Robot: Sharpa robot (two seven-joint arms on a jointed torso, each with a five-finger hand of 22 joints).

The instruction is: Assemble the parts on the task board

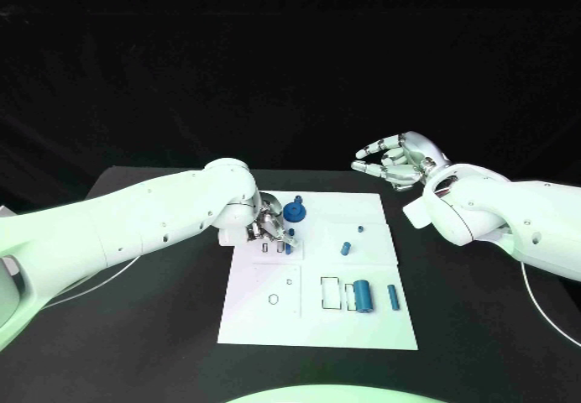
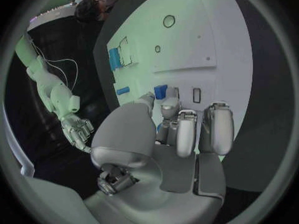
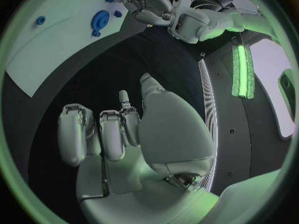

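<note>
Surface: black table [image 1: 145, 336], white task board [image 1: 317, 323] | Left hand [image 1: 269, 225]: reaches for blue part [image 1: 288, 245] on board | Right hand [image 1: 397, 159]: raised beyond board, empty, fingers curled apart.

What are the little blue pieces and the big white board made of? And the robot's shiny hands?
The blue parts look like matte plastic: one even colour, no glint, though I can't be sure. The white task board seems a smooth, flat plastic or painted sheet with dark printed outlines. The left hand and right hand look like brushed silvery metal or metal-coated plastic, catching soft highlights.
</note>
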